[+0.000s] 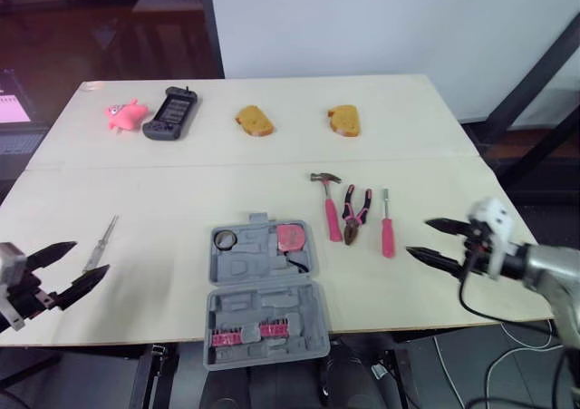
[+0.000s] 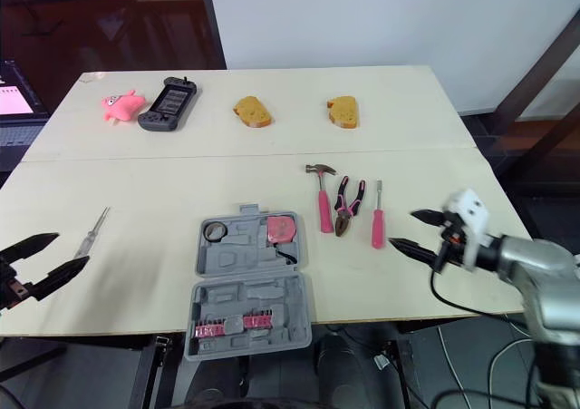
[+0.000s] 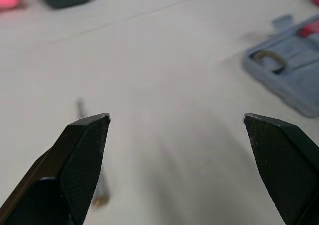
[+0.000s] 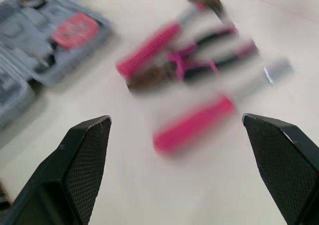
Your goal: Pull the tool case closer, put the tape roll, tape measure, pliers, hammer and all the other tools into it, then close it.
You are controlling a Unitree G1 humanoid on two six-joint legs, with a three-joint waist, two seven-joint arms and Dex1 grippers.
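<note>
The grey tool case [image 1: 263, 291] lies open at the table's front edge, its lid toward me. A tape roll [image 1: 225, 239] and a pink tape measure [image 1: 291, 237] sit in its far half, and a pink bit strip [image 1: 249, 336] in the near half. To its right lie a pink hammer [image 1: 328, 208], pliers [image 1: 355, 214] and a pink screwdriver [image 1: 387, 228]. A thin silver tool [image 1: 100, 243] lies at the left. My left gripper [image 1: 92, 256] is open just over that tool's near end. My right gripper [image 1: 417, 236] is open and empty, right of the screwdriver [image 4: 194, 125].
Along the back of the table [image 1: 272, 169] lie a pink toy [image 1: 124, 114], a black handheld device [image 1: 170, 112] and two bread pieces [image 1: 255, 120] [image 1: 344, 119]. A laptop [image 1: 11, 110] stands off the left side. Dark frame bars rise at the right.
</note>
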